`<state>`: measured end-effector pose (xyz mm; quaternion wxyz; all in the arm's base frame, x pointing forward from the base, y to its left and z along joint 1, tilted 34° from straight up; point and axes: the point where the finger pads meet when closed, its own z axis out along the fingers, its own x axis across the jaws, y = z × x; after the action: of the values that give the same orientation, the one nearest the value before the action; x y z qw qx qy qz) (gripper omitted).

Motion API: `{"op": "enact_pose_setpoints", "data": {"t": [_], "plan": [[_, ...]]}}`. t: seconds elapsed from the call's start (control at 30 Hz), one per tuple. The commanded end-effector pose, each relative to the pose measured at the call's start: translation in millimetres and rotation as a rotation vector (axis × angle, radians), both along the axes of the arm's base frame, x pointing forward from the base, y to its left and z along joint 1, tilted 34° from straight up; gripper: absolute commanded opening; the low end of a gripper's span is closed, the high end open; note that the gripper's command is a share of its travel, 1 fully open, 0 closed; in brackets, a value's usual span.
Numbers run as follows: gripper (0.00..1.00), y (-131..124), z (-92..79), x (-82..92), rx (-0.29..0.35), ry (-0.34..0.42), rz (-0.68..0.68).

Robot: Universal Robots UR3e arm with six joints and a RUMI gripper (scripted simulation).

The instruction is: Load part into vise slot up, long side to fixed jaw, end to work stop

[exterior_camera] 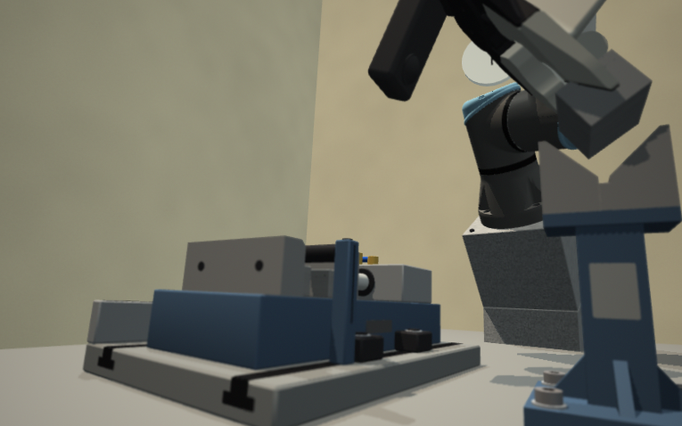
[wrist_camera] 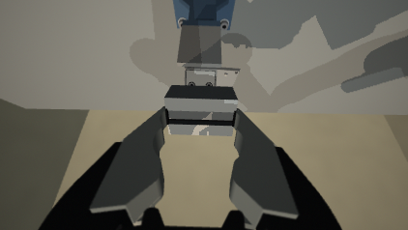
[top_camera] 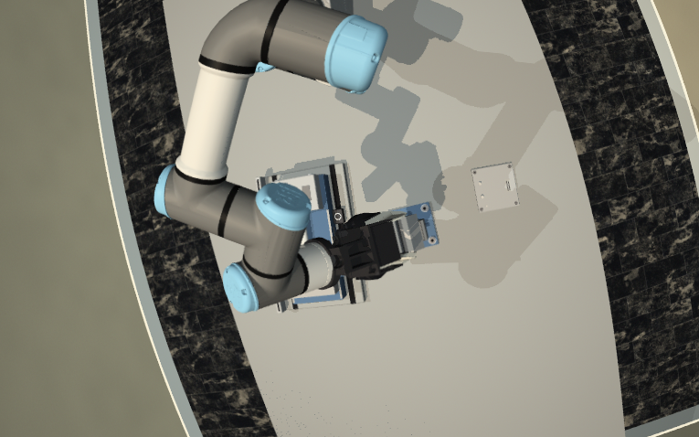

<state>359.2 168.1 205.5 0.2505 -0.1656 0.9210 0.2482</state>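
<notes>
Part (top_camera: 410,234) (exterior_camera: 591,122) (wrist_camera: 200,103): is clamped between partly open jaws of the gripper (top_camera: 403,239) (exterior_camera: 587,92) (wrist_camera: 201,108), tilted, just above the groove of the V-block (top_camera: 422,229) (exterior_camera: 645,182) (wrist_camera: 199,44). Cannot tell which way its slot faces. Beside the V-block, on the bench (top_camera: 450,336) (exterior_camera: 15,380) (wrist_camera: 72,63): stands the vise (top_camera: 319,223) (exterior_camera: 201,328), without the part inside. On the other side, well apart from the vise: lies the infeed plate (top_camera: 495,186), bare.
</notes>
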Motion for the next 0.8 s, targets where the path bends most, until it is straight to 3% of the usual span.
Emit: {"op": "enact_pose_setpoints", "data": {"t": [0.0, 0.77], "plan": [[0.00, 0.4, 0.3, -0.1, -0.037, -0.007, -0.024], [0.00, 2.1, 0.8, -0.8, -0.233, -0.051, -0.154]]}}
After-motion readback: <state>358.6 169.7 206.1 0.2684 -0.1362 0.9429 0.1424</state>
